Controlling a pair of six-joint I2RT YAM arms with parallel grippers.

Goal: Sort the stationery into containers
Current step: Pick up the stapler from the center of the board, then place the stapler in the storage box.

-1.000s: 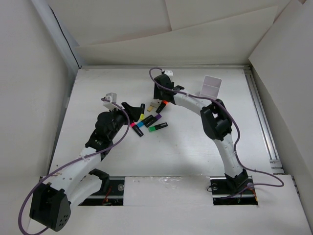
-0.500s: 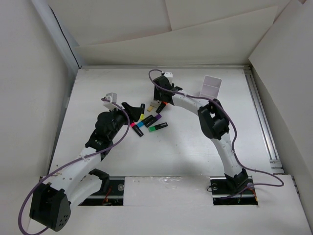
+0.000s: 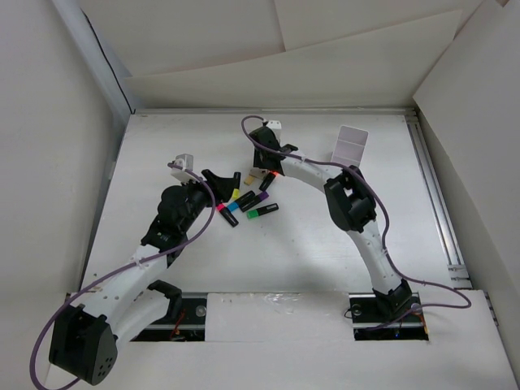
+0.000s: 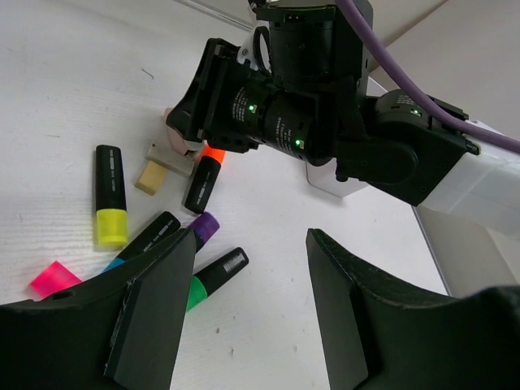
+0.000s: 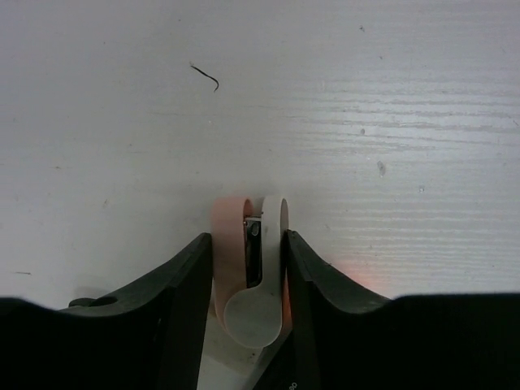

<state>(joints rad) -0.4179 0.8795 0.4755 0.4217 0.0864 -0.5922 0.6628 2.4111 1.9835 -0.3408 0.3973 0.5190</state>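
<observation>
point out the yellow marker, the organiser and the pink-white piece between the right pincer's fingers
yellow marker (image 4: 110, 197): left wrist view, black body
organiser (image 3: 353, 138): top view, pale wall
pink-white piece (image 5: 272, 252): right wrist view, white half

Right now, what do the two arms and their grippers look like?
Left arm and right arm: white links, black joint housings, a purple cable looping along each. Left gripper and right gripper: matte black, broad angular fingers. Green lights glow on the right arm's wrist housing.
</observation>
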